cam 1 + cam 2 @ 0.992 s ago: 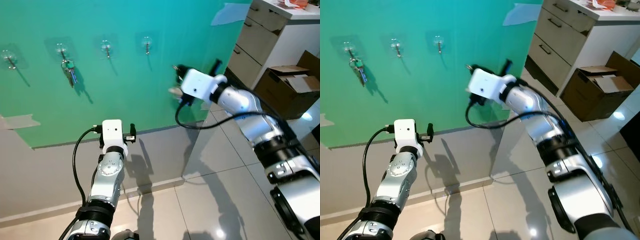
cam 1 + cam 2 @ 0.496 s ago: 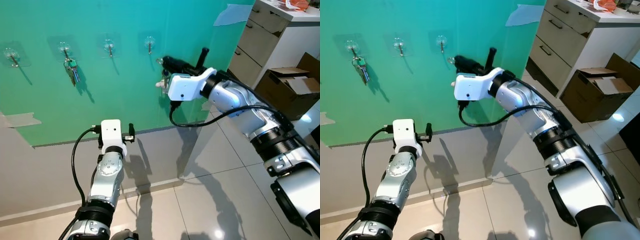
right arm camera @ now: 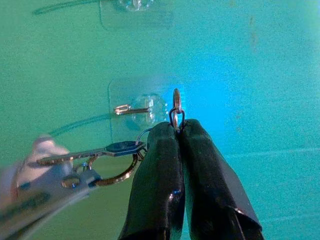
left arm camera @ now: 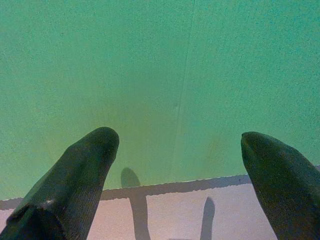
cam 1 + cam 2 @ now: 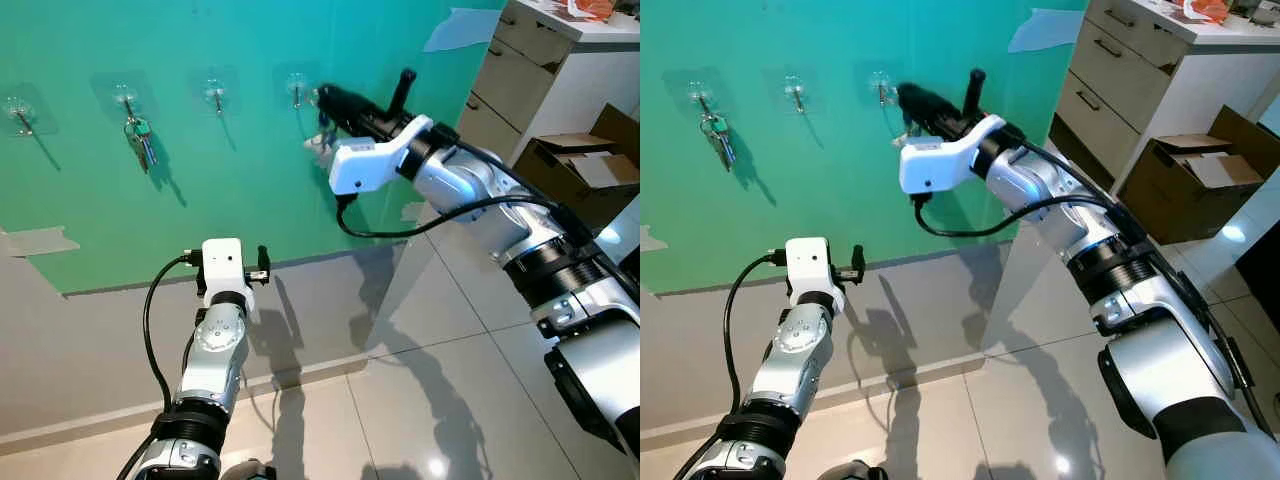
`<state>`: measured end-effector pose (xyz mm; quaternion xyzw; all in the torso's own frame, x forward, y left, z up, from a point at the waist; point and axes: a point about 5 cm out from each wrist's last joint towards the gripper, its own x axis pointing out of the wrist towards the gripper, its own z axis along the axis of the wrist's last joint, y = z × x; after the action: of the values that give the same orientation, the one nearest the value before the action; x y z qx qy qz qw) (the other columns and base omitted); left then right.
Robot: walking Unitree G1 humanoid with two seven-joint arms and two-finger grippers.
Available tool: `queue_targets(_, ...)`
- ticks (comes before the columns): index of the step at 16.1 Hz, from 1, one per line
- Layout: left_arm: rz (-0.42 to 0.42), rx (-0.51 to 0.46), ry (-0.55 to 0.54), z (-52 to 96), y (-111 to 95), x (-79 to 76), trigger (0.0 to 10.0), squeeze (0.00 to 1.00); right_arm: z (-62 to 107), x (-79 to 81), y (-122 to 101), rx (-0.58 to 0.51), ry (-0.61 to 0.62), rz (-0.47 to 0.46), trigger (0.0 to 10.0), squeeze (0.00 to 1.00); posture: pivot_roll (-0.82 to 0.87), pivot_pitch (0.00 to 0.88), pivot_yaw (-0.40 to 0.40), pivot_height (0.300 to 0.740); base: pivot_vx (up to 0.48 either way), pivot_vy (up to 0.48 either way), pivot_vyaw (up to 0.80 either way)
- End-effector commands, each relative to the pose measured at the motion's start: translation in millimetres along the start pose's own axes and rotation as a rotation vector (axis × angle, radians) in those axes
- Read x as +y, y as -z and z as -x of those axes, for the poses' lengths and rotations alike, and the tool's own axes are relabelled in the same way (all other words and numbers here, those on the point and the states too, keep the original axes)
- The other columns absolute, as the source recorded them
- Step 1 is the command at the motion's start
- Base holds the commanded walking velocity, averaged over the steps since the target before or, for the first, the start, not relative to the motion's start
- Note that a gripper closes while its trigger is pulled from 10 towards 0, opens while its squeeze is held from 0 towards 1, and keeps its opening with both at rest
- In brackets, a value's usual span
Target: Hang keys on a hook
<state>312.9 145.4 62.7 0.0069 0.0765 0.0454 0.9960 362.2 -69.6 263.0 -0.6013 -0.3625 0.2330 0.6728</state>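
1. Right gripper (image 3: 176,131): upper centre of the left eye view, raised against the green wall panel (image 5: 240,215). Its two black fingers (image 3: 157,185) are pressed together, pinching the small metal loop at the top of the key bunch (image 3: 95,162).
2. Key bunch: held by that loop in the right gripper. A split ring, a flat key and a pale tag trail off to one side of the fingers in the right wrist view, blurred at the edge of the frame. The bunch lies just beside the nearest hook, and contact with it cannot be told.
3. Nearest hook (image 3: 131,108): clear adhesive pad with a small metal hook, just beyond the fingertips. In the left eye view it is the rightmost of four (image 5: 295,90), upper centre.
4. Other hooks: one far upper left (image 5: 18,112); one third from the left (image 5: 213,94).
5. Second hook from the left (image 5: 124,98): carries a hanging set of keys (image 5: 141,140) with a green tag.
6. Left gripper (image 4: 177,150): lower centre-left of the left eye view, held low before the wall. Fingers spread wide apart, nothing between them, facing the lower edge of the green panel.
7. Cardboard box (image 5: 580,175): right edge, on the tiled floor.
8. White drawer cabinet (image 5: 545,70): upper right corner.
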Motion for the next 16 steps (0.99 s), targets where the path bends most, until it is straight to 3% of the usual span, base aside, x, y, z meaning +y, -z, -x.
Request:
queue_targets(1, -0.003, -0.004, 0.001, -2.1, -2, -2.5, 10.0, 0.00, -2.7, -4.1, -1, -0.017, 0.000, 0.052, 10.0, 0.00, -0.07, 0.000, -0.033, 0.740, 0.000, 0.000, 0.00)
queue_targets(11, 0.000, -0.005, -0.016, -0.6, -2, 1.0, 10.0, 0.00, -15.8, 15.7, -8, -0.045, -0.019, 0.068, 10.0, 0.00, -0.05, 0.000, -0.049, 0.740, 0.000, 0.000, 0.00)
queue_targets(16, -0.001, -0.002, -0.018, -0.6, -2, 0.3, 10.0, 0.00, -12.3, 36.5, -2, -0.017, -0.068, 0.082, 10.0, 0.00, -0.05, 0.000, -0.051, 0.740, 0.000, 0.000, 0.00)
